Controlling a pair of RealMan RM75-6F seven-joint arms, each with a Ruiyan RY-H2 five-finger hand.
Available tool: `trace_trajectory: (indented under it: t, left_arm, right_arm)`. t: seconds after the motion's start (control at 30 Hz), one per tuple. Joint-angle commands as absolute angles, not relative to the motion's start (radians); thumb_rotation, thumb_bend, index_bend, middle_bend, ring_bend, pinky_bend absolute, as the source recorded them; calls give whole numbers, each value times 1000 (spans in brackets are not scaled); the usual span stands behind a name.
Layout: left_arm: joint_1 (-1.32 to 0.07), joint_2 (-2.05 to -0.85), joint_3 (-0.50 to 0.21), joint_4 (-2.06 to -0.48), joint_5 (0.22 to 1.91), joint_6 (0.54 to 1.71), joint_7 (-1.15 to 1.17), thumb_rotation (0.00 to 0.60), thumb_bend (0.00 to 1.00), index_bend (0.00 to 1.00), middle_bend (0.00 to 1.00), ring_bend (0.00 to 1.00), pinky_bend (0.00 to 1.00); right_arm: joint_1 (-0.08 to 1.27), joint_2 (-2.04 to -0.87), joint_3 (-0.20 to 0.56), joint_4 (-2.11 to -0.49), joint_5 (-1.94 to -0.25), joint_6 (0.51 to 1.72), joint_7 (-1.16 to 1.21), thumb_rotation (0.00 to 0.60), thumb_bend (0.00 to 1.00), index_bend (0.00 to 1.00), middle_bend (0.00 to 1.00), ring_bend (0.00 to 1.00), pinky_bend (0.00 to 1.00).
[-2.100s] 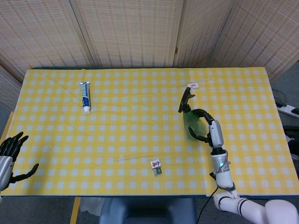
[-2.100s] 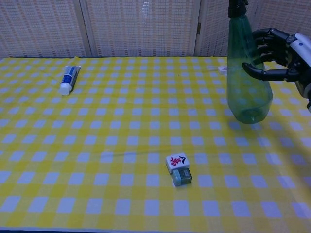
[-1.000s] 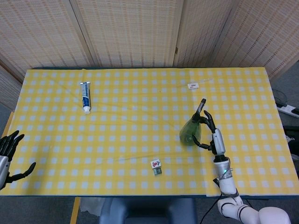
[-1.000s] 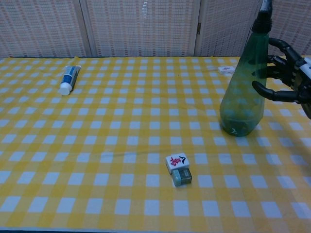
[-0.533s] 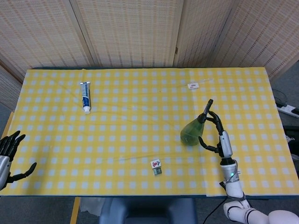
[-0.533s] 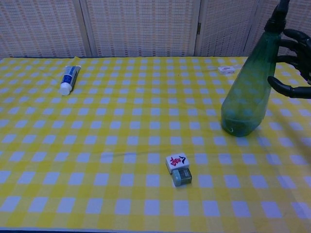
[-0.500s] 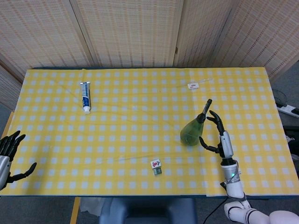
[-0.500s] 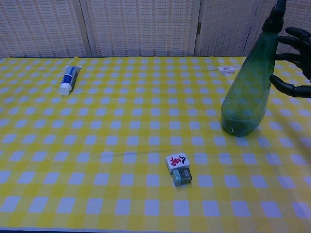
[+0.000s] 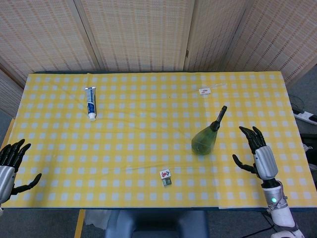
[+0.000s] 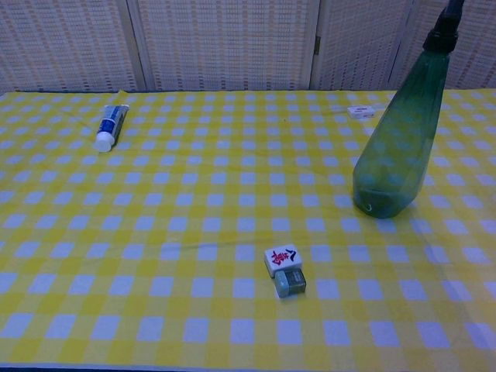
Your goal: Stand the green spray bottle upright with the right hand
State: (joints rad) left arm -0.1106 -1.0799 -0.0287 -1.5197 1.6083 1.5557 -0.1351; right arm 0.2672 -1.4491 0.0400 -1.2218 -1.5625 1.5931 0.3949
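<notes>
Green spray bottle (image 9: 205, 139) stands upright on the checked table (image 9: 148, 148) – right hand (image 9: 258, 152) just beside it, fingers spread, empty, w/ left hand (image 9: 9, 166) well apart, also spread

A translucent green plastic spray bottle (image 10: 395, 143) with a glossy, smooth body and a matt black plastic nozzle is seen on a matt yellow-and-white checked tablecloth (image 9: 148, 124) of woven-looking cloth. A smooth white and blue plastic toothpaste tube (image 9: 90, 102) shows a slight sheen. Two small tiles (image 10: 284, 271) appear smooth and glossy. The right hand (image 9: 260, 151) is cased in matt grey shell with black fingers. Rough woven rattan screens (image 9: 138, 34) are seen behind.
</notes>
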Motion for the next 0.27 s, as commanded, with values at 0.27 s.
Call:
trace_trajectory:
  t: [0.27]
  left_arm:
    - [-113, -1092, -18, -1547, 1586, 1517, -41, 395, 350, 0, 28, 0, 0]
  right_arm:
    - [124, -1121, -48, -1652, -1442, 1494, -190, 600, 364, 0, 86, 57, 0]
